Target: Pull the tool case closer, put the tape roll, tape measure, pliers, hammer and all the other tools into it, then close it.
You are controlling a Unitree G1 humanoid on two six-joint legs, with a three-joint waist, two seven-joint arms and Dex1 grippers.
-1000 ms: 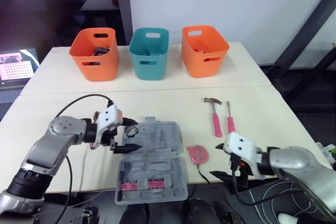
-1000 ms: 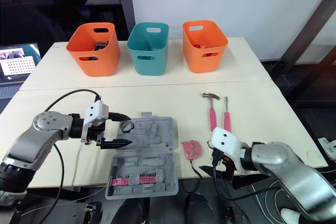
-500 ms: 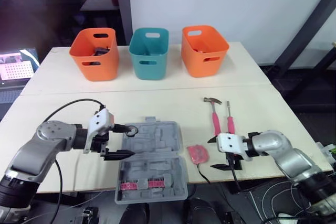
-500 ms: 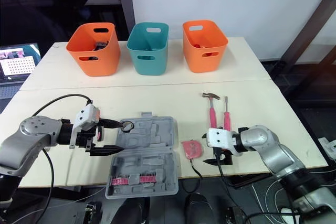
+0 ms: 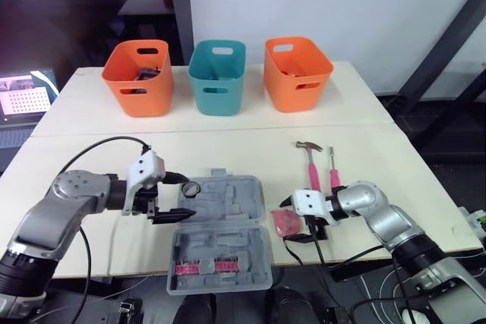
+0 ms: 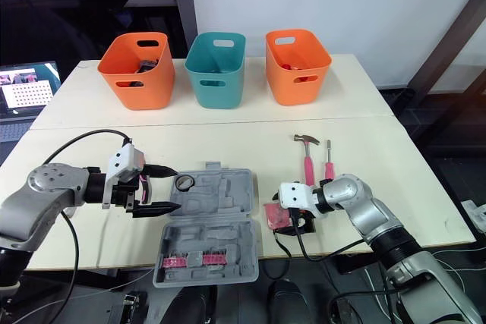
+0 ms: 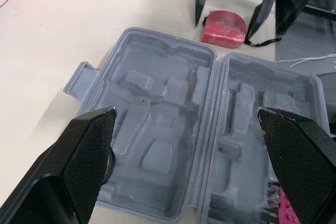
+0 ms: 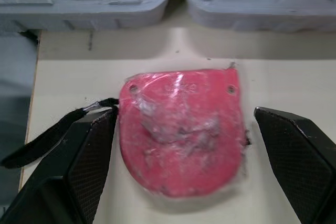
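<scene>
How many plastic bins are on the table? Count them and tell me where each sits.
3, in a row at the far side: the left orange bin, the teal bin in the middle, the right orange bin. None appears to be hidden behind them.

Right end effector (image 5: 287, 220) straddles the pink tape measure (image 5: 288, 224) beside the open tool case (image 5: 220, 252) on the desk (image 5: 228, 142).

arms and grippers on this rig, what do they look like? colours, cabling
Arms: silver-grey metal, black lower sections. Left gripper and right gripper: white housing, two black tapered fingers with fine cross-hatch faces. Black cables loop off both wrists.
</scene>
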